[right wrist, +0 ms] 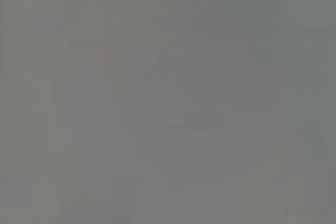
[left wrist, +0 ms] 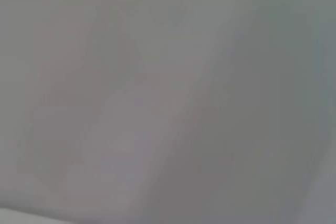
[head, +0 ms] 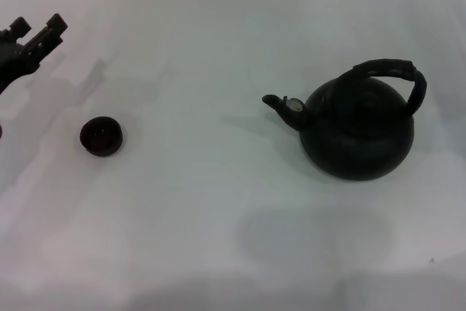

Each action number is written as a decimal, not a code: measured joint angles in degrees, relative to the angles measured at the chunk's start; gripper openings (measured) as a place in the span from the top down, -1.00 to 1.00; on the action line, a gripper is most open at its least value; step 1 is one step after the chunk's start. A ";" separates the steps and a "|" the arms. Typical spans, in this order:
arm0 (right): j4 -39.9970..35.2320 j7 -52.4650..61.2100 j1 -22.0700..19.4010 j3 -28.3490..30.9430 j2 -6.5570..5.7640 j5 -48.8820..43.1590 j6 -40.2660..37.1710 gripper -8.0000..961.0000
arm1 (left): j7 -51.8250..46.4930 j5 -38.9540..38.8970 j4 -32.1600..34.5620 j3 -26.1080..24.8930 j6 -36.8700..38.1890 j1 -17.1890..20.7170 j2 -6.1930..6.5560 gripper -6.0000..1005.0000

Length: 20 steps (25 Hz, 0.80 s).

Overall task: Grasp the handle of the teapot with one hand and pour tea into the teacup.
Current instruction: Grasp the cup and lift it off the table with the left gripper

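Note:
The black teapot (head: 358, 132) stands upright on the white table at the right, its short spout (head: 280, 105) pointing left. Its ribbed arched handle (head: 397, 74) spans over its top, tilted to the right. The small dark teacup (head: 101, 136) stands at the left, well apart from the pot. My left gripper (head: 36, 32) is at the far left edge, above and left of the cup, open and empty. My right gripper is out of view. The two wrist views show only plain grey surface.
The white table (head: 218, 209) spreads around both objects. A faint grey shadow lies on it in front of the teapot.

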 joint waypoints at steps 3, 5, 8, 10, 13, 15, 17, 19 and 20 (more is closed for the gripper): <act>-0.07 -0.11 0.34 0.48 -0.06 0.02 -0.08 -0.74 | -6.70 3.73 5.14 1.62 2.49 0.02 -0.08 -0.74; -0.08 -0.29 0.71 1.03 -0.07 0.04 -0.48 -0.74 | -13.54 5.29 10.27 5.88 6.71 0.20 -0.10 -0.74; -0.09 -0.32 1.15 1.86 -0.07 0.05 -1.70 -0.74 | -21.95 6.50 18.15 14.59 13.54 1.49 0.03 -0.74; -0.16 -0.32 1.31 2.16 -0.08 0.04 -2.14 -0.74 | -27.56 6.99 24.83 20.77 17.81 2.93 0.16 -0.74; -0.57 -0.32 1.22 2.23 -0.11 0.04 -2.24 -0.74 | -37.38 9.93 32.76 26.95 22.94 5.21 0.30 -0.74; -0.83 -0.32 0.98 2.27 -0.08 0.05 -2.25 -0.74 | -45.73 14.99 38.21 29.55 24.94 6.44 0.34 -0.74; -0.86 -0.32 0.88 2.29 -0.06 0.05 -2.30 -0.74 | -57.02 23.95 44.43 30.70 25.24 7.65 0.21 -0.74; -0.87 -0.32 0.79 2.31 -0.06 0.05 -2.35 -0.73 | -69.96 33.54 50.14 32.11 24.56 8.72 0.24 -0.74; -0.88 -0.32 0.77 2.31 -0.06 0.05 -2.37 -0.73 | -76.01 38.04 52.61 32.75 23.91 9.02 0.32 -0.74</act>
